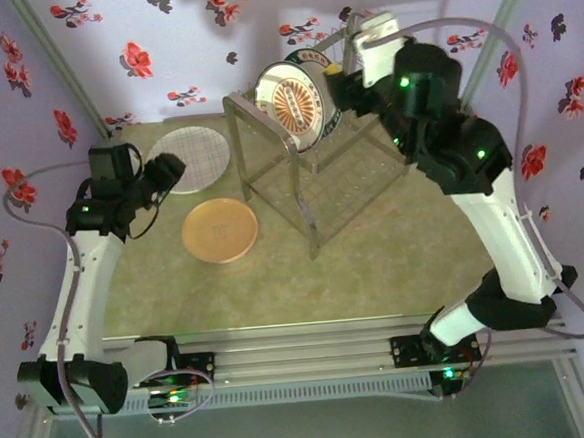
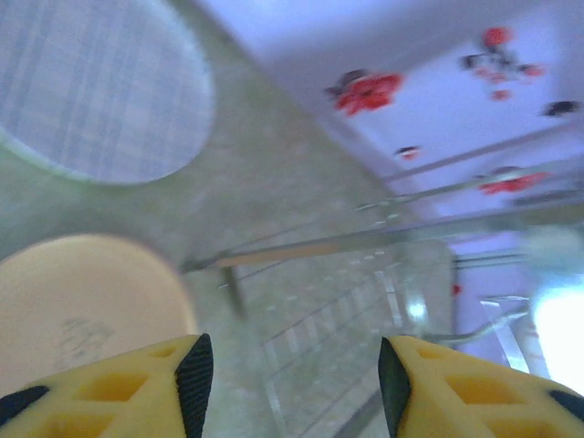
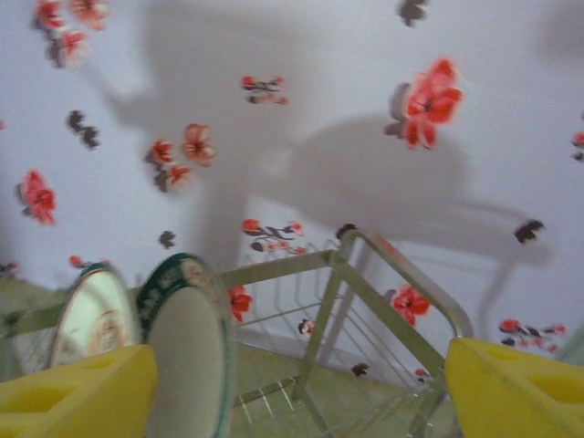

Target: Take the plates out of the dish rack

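The dish rack (image 1: pixel 314 172) stands mid-table, a clear silvery frame. Two plates stand upright in its top tier: a white one with an orange sunburst (image 1: pixel 299 103) and, behind it, one with a dark rim (image 1: pixel 329 94). My right gripper (image 1: pixel 341 83) is at the rack's back right, open. In the right wrist view the dark-rimmed plate (image 3: pixel 182 356) stands just inside the left finger (image 3: pixel 78 397), with the sunburst plate (image 3: pixel 91 319) beyond. My left gripper (image 1: pixel 168 170) hovers open and empty at the left edge of the grid plate (image 1: pixel 190 158); it and the pink plate (image 1: pixel 220 229) are both flat on the table.
The left wrist view shows the grid plate (image 2: pixel 91 91) upper left, the pink plate (image 2: pixel 82 301) lower left and the rack's frame (image 2: pixel 365 274) ahead of the open gripper (image 2: pixel 294 383). Flowered walls close the back and sides. Open green tabletop (image 1: pixel 375 263) lies in front of the rack.
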